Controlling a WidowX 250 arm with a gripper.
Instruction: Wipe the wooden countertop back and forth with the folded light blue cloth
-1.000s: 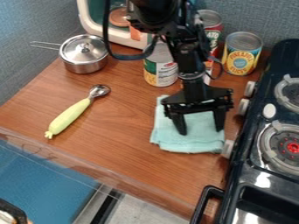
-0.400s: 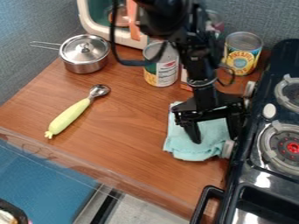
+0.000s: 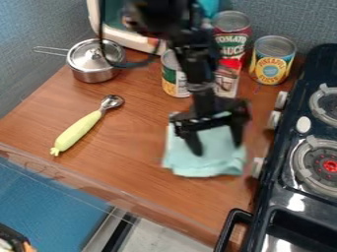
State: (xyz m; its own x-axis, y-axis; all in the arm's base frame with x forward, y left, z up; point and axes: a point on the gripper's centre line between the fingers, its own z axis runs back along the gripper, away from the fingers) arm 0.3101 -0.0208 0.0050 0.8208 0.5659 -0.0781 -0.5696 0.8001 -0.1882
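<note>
Wooden counter (image 3: 131, 133) | printed labels (image 3: 270, 68) on cans (image 3: 231, 33) | pincer (image 3: 219, 149) spread open on teal cloth (image 3: 203, 165)

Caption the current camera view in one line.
Open claw over a folded teal cloth, between a yellow-handled spoon and a black toy stove.

The can (image 3: 231, 48) towards the back of the counter reads "TOMATO SAUCE" to me, one word above the other. On the can (image 3: 271, 61) to its right I can make out "PINEAPPLE", arched over "SLICES". There's print on the partly hidden can (image 3: 172, 78) too, and on the red-and-white container (image 3: 227, 78), but it's too small for me to read.
</note>
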